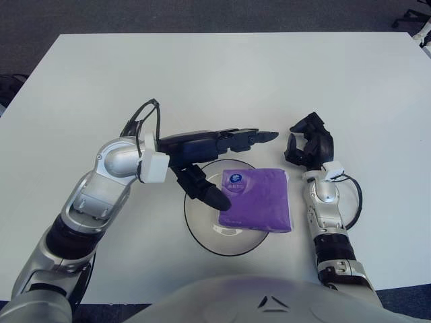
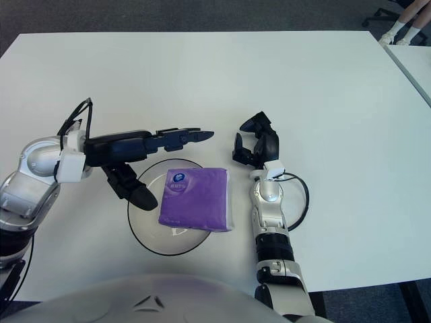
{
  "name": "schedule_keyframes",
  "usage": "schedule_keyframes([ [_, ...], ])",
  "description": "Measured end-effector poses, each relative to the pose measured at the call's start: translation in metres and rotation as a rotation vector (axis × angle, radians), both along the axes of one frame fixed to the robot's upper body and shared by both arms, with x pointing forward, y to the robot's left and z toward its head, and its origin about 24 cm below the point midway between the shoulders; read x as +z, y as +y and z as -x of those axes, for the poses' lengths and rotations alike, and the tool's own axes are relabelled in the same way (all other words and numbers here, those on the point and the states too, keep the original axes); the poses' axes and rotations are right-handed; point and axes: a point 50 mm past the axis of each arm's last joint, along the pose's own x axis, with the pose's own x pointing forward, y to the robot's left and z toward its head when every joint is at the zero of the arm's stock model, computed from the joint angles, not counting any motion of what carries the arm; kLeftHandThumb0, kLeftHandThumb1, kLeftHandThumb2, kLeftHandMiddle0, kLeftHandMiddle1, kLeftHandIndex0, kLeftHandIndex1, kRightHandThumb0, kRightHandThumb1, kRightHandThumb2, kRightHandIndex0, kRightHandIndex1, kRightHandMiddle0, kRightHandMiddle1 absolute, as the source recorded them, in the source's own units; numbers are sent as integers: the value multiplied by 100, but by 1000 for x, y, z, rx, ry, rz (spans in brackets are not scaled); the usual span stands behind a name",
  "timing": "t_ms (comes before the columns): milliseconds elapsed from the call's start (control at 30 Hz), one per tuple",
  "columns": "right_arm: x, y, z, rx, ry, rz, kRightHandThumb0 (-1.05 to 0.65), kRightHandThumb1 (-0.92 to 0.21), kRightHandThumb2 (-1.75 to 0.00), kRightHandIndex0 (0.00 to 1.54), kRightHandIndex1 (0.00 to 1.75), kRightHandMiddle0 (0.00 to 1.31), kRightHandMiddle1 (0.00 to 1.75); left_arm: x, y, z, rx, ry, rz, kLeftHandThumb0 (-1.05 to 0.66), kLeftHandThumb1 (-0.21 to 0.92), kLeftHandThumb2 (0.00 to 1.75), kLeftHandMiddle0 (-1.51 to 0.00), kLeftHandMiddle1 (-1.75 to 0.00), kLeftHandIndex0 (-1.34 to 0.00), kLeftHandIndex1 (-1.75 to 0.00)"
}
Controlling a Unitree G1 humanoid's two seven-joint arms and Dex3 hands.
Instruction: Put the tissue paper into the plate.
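Note:
A purple tissue pack (image 1: 257, 199) lies flat in the round black-rimmed plate (image 1: 199, 225), its right edge hanging over the plate's rim. My left hand (image 1: 225, 161) hovers just left of and above the pack, fingers spread and holding nothing; the long fingers (image 1: 249, 137) stretch over the plate's far rim and the thumb (image 1: 205, 192) points down toward the pack's left side. My right hand (image 1: 308, 145) shows to the right of the plate, holding nothing, its fingers loosely bent.
A white table (image 1: 222, 81) stretches out around the plate, with dark floor beyond its far edge. A black cable (image 1: 353, 202) loops by my right wrist.

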Motion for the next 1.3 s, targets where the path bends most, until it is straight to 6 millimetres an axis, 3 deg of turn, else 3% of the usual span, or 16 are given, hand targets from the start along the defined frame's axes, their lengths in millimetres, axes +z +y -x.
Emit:
schedule_keyframes([
  [200,1,0,9,-21,18,-7,-44,-46,-115,90,175,50,175,2,8,-4,52,25,22,-101,85,22,0,0,0,0],
  [333,0,2,12,-23,35,-19,-43,-46,-114,89,175,50,175,-5,21,-17,211,71,123,-97,87,24,0,0,0,0],
  [400,0,3,15,-27,35,-24,-43,-47,-113,89,175,49,175,-9,30,-23,307,78,168,-93,81,41,-1,-5,0,-8],
  [433,0,3,16,-29,34,-26,-43,-47,-113,89,175,49,175,-10,35,-25,363,72,199,-84,75,57,-4,-27,0,-38],
  [500,0,3,17,-33,35,-29,-43,-47,-112,89,175,49,175,-11,43,-27,462,35,264,-74,68,75,-3,-56,0,-71],
  [533,0,3,18,-36,36,-30,-43,-47,-112,89,175,49,175,-10,48,-27,508,12,303,-72,66,80,-3,-63,0,-79],
  [567,-1,3,19,-39,36,-30,-43,-48,-112,89,175,49,175,-10,52,-27,557,-18,351,-64,64,91,-6,-79,-2,-103],
  [633,-1,2,19,-42,38,-31,-43,-48,-112,89,175,49,175,-9,59,-25,638,-74,436,-56,61,104,-9,-99,-6,-131],
  [667,-1,2,20,-43,38,-31,-43,-48,-112,89,175,49,175,-10,63,-25,680,-101,482,-54,60,106,-10,-102,-6,-135],
  [733,-1,2,20,-44,39,-31,-43,-48,-112,88,175,49,175,-12,70,-25,761,-137,570,-44,70,88,-20,-113,-19,-159],
  [1033,-1,3,20,-43,45,-38,-44,-46,-114,86,175,50,175,-52,102,-28,1121,-114,912,-39,67,87,-55,-167,-34,-174],
  [1300,-1,4,20,-55,45,-45,-44,-46,-115,85,175,50,175,-75,117,-23,1348,-66,1014,-41,57,100,-74,-174,-42,-175],
])
